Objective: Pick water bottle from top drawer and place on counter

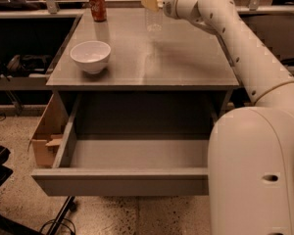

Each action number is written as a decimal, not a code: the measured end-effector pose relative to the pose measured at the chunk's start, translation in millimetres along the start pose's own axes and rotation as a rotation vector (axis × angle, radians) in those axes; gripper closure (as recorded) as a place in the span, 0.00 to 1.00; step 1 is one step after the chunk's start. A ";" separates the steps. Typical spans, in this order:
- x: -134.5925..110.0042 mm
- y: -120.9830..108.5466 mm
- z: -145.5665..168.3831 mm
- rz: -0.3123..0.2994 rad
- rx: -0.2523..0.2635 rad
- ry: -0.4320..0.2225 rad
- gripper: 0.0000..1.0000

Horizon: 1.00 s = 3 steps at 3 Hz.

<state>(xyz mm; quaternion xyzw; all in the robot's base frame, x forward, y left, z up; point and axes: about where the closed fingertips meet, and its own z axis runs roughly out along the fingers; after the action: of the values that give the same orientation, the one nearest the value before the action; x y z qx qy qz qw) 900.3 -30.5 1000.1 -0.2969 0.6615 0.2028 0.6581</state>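
The water bottle [153, 17] is clear plastic and is held upright over the far middle of the grey counter [181, 58]. Its base is still above the surface. My gripper [150, 2] reaches in from the right and is shut on the bottle's upper part, with pale fingers [148, 3] around its body. The bottle's cap is cut off by the top edge of the view. The top drawer [120, 182] is pulled fully open below the counter, and its inside shows nothing in it.
A white bowl [90, 56] sits on the counter's left front. A red soda can [97, 5] stands at the far left corner. A cardboard box [45, 131] leans beside the drawer's left side. My arm's large white body [255, 170] fills the lower right.
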 end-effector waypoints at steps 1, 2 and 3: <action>31.5 -1.7 15.1 0.025 0.011 0.024 1.00; 61.7 -5.1 20.6 0.069 0.031 0.032 1.00; 75.7 -6.9 20.7 0.104 0.042 0.033 1.00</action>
<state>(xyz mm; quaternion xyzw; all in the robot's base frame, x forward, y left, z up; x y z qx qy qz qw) 923.7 -31.4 924.9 -0.2517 0.6910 0.2177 0.6417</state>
